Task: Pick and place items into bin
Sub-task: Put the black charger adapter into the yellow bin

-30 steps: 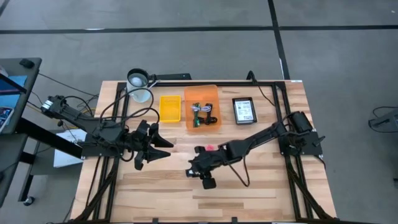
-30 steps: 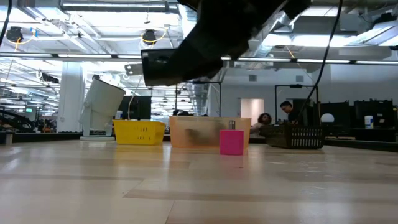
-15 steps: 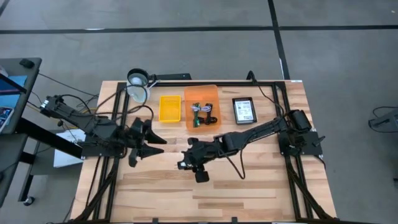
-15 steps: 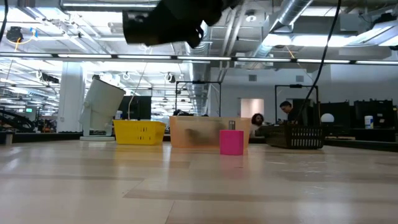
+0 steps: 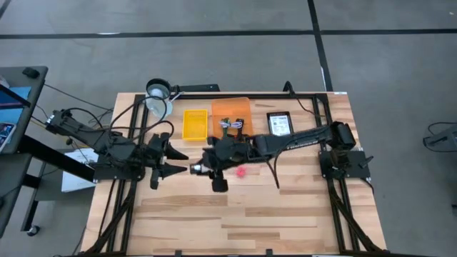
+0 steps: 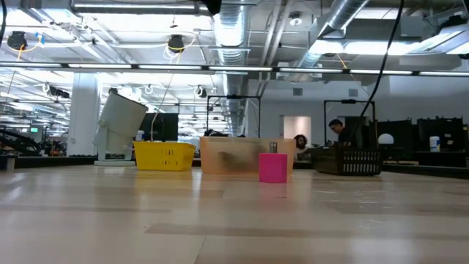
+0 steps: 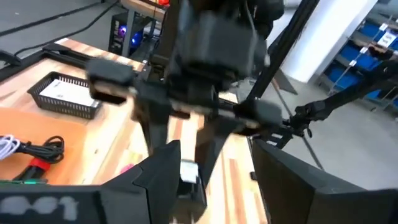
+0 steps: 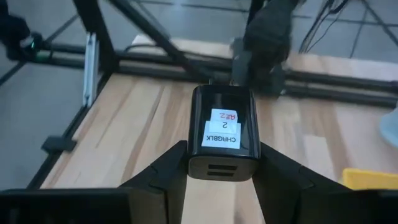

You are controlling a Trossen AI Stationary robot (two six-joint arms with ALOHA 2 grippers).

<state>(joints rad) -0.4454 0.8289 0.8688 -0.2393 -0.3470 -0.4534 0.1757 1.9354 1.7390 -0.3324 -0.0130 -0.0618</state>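
On the butcher-block table (image 5: 285,221), a broad bare stretch of wood runs along the near edge, while the far edge carries the clutter. The right arm reaches from its post on the right side across the middle of the table, and its gripper (image 5: 202,170) hangs near the centre, just short of the left gripper (image 5: 177,160), which points toward it from the left side. The left jaws stand spread with nothing between them. The right jaws pinch a black charger block (image 8: 222,132) bearing a white label, seen close in the right wrist view.

Along the far edge sit an orange bin (image 5: 230,113) holding dark and green cables (image 5: 234,133), a smaller yellow bin (image 5: 194,123) just beside it on the left, and a black mesh tray (image 5: 280,126) with a white card on the right, partly crossed by the right arm. A pale tilted cup (image 5: 159,106) stands near the far left corner.

A small pink block (image 5: 242,171) rests alone on open wood just in front of the orange bin.
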